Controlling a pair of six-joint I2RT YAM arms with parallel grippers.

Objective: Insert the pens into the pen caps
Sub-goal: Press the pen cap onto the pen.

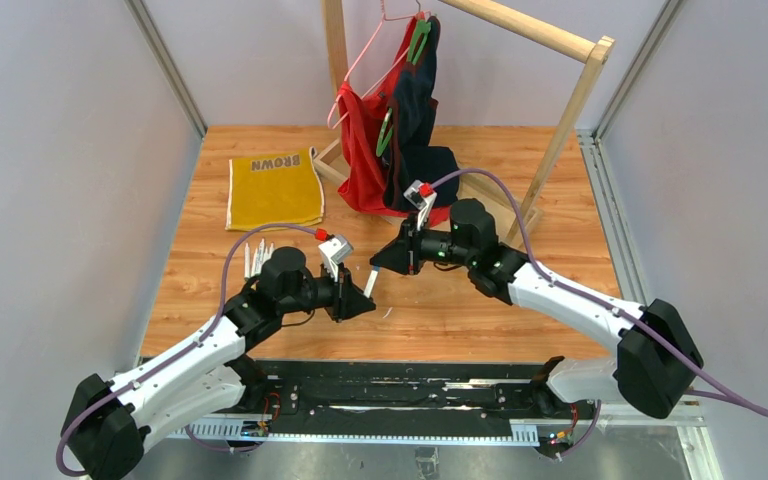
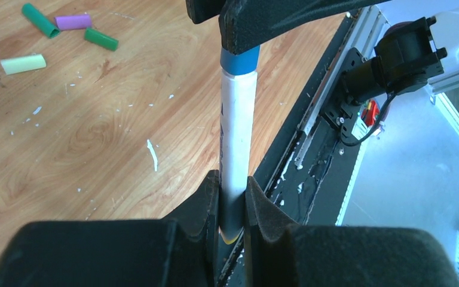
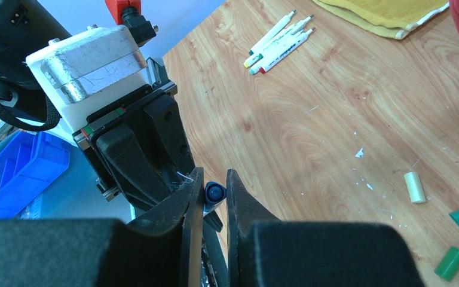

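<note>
My left gripper [image 2: 233, 185] is shut on the lower end of a white pen [image 2: 238, 137], held above the table. A blue pen cap [image 2: 239, 61] sits over the pen's far end, and my right gripper [image 3: 215, 179] is shut on that cap [image 3: 215, 193]. In the top view the two grippers meet tip to tip, with the pen [image 1: 371, 283] between them. Several loose pens [image 3: 278, 42] lie together at the left of the table [image 1: 257, 257]. Loose caps lie on the wood: pale yellow [image 2: 23, 64], purple [image 2: 73, 22] and two green [image 2: 101, 39].
A yellow towel [image 1: 274, 190] lies at the back left. A wooden rack [image 1: 570, 110] with red and dark garments [image 1: 400, 140] on hangers stands at the back centre. A black rail [image 1: 400, 385] runs along the near edge. A blue bin [image 3: 12, 179] sits off the table.
</note>
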